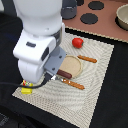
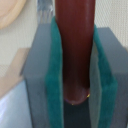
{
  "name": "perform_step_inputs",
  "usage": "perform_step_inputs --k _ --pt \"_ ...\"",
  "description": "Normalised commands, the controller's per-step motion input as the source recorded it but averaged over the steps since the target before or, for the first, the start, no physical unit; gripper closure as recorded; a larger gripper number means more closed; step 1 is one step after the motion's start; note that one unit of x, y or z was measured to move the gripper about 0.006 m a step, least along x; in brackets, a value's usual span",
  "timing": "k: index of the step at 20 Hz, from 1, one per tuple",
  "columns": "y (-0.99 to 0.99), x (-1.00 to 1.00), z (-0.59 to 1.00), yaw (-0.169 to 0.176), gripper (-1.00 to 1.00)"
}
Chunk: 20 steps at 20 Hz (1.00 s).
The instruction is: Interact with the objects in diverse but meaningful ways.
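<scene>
Green pads (image 2: 52,70) of the gripper (image 2: 75,75) fill the wrist view, closed narrowly on the sausage (image 2: 75,45), which stands between them with its rounded end near the pad tips. Beyond the pad, a curved tan plate (image 2: 11,14) edge shows at one corner of that view. In the exterior view the white arm (image 1: 37,35) covers the mat's left part, and the gripper (image 1: 55,76) is held well above the mat (image 1: 100,75) with the sausage (image 1: 64,74) poking out toward the exterior view's right, clear of the plate (image 1: 72,64). A yellow box (image 1: 25,90) lies just left of and nearer than the gripper, at the mat's near-left edge. A wooden-handled utensil (image 1: 76,84) lies just right of the gripper, nearer than the plate, and another (image 1: 87,59) lies beyond the plate. The tomato (image 1: 77,42) rests farther off, near the mat's far edge. Nothing can be made out on the plate. Bare mat stretches right of the gripper toward the right and near edges. A bowl (image 1: 123,17) sits at the far right corner, off the mat.
</scene>
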Motion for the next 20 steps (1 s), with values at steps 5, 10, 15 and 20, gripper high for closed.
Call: perform_step_inputs --k 5,10,15,20 --pt "0.71 -0.67 0.28 0.027 1.0" --pt "0.66 -0.61 0.24 0.031 1.0" --pt "0.6 -0.59 0.14 0.031 1.0" --pt "0.53 -0.59 0.01 0.034 1.0"
